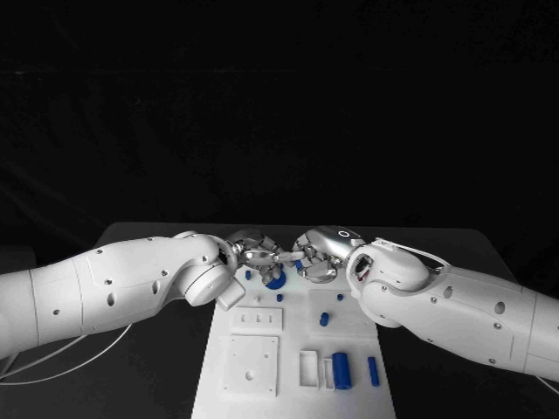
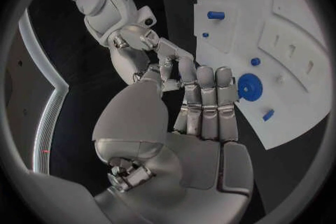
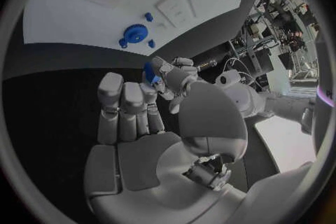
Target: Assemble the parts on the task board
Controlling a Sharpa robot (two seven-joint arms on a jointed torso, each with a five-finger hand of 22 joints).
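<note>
My two hands meet fingertip to fingertip over the far end of the white task board (image 1: 230, 394). The right hand pinches a small blue part (image 3: 149, 71) at its fingertips. The left hand has its fingers partly bent, their tips just beside that part, and I see nothing in its grip. The left wrist view shows the left hand (image 2: 199, 117) with the right hand (image 2: 143, 42) reaching to it, and the part hidden. A blue gear (image 1: 276, 281) lies on the board right under the hands, also seen as the gear (image 2: 250, 87) and the gear (image 3: 134, 32).
Several blue parts stand on the board nearer me: a thick cylinder (image 1: 341, 369), a thin pin (image 1: 373, 371) and a small peg (image 1: 324, 319). A raised square plate (image 1: 251, 365) sits at the near left. Black table (image 1: 141, 367) flanks the board under both arms.
</note>
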